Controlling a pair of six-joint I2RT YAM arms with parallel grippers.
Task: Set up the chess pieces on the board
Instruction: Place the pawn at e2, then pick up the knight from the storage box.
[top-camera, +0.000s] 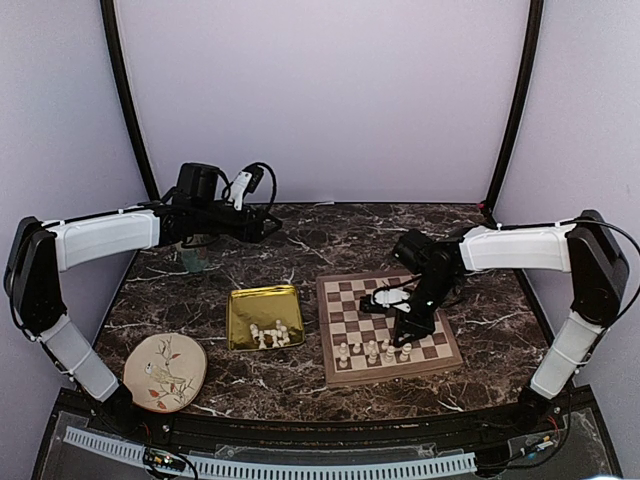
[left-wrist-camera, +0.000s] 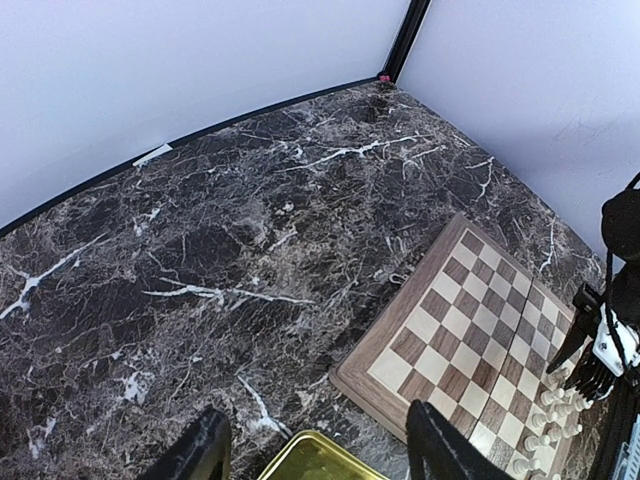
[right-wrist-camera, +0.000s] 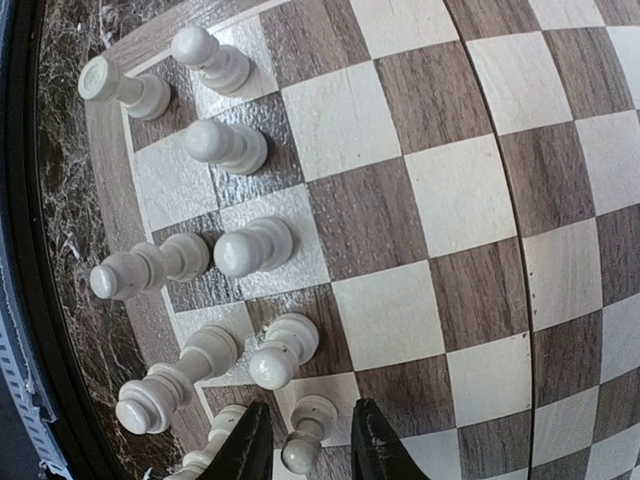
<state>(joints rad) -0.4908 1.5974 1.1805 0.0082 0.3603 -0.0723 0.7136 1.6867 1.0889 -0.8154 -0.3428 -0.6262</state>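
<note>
Straddling one pawn (right-wrist-camera: 305, 435) at the board's (right-wrist-camera: 440, 180) near edge, your right claw (right-wrist-camera: 310, 410) stands slightly apart, gripping nothing; other chess pieces (right-wrist-camera: 245, 247) crowd alongside. Your left claw (left-wrist-camera: 320, 415) hangs open above the bench (left-wrist-camera: 200, 250).

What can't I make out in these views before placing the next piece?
- Top view: the chess pieces in the gold tray are too small to count or name.
- Top view: the right gripper covers the board squares under it.
- Left wrist view: the bottom edge cuts the tray off; its contents are out of frame.
- Right wrist view: the bottom edge cuts off one chess piece, type unreadable.
</note>
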